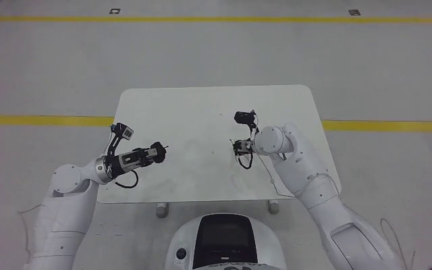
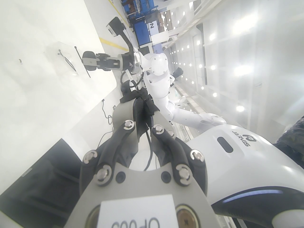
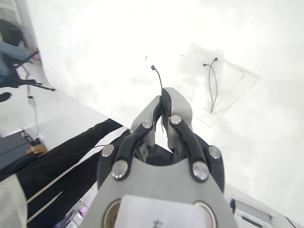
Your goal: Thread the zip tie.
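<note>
A black zip tie is pinched in my right gripper, which is shut on its strap. The tie's head sticks out past the fingertips and the tail pokes back between the fingers. The left wrist view has the same tie crossing the right gripper just above the table. In the top view the right gripper hangs over the table's middle right. My left gripper is over the left half, well apart from it. The left gripper is shut, with frayed black padding at its tips.
A clear shallow tray lies flat on the white table and holds two more black zip ties. A tiny loose scrap lies on the table near the tray. The table's near edge runs close under both arms.
</note>
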Robot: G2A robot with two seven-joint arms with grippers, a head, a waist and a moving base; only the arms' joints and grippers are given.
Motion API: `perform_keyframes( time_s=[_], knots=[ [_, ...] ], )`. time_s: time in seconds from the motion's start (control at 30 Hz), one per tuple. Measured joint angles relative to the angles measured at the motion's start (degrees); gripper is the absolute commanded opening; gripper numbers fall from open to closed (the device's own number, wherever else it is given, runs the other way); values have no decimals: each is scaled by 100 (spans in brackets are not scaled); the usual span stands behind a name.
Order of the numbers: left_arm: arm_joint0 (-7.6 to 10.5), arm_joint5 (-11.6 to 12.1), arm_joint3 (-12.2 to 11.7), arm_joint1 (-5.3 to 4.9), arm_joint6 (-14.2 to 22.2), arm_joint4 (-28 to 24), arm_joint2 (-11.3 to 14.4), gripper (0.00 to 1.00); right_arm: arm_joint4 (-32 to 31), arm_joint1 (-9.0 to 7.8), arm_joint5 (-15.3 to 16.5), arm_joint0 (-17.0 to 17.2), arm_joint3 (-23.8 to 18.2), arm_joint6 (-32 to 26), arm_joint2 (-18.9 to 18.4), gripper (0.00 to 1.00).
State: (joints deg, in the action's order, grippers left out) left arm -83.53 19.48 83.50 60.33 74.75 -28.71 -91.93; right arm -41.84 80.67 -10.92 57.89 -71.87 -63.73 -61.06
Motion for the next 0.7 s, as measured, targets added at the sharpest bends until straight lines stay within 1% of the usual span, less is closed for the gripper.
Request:
perform_keyframes(
  time_s=[0.23, 0.3, 0.33, 0.43, 0.5, 0.6, 0.7],
  knots=[
    [0, 0, 0, 0, 0, 0, 0, 0, -1, 1, 3, -2, 3, -3, -2, 0],
    [0, 0, 0, 0, 0, 0, 0, 0, 119, 7, 40, 86, -94, 149, -59, 0],
    [0, 0, 0, 0, 0, 0, 0, 0, 243, 11, 63, 163, -180, 345, -105, 0],
    [0, 0, 0, 0, 0, 0, 0, 0, 849, 13, 206, 465, -568, 1184, -364, 0],
    [0, 0, 0, 0, 0, 0, 0, 0, 1244, 12, 402, 691, -817, 1636, -510, 0],
    [0, 0, 0, 0, 0, 0, 0, 0, 1698, 21, 707, 987, -1071, 2136, -577, 0],
    [0, 0, 0, 0, 0, 0, 0, 0, 2035, 48, 950, 1217, -1215, 2605, -518, 0]
  ],
)
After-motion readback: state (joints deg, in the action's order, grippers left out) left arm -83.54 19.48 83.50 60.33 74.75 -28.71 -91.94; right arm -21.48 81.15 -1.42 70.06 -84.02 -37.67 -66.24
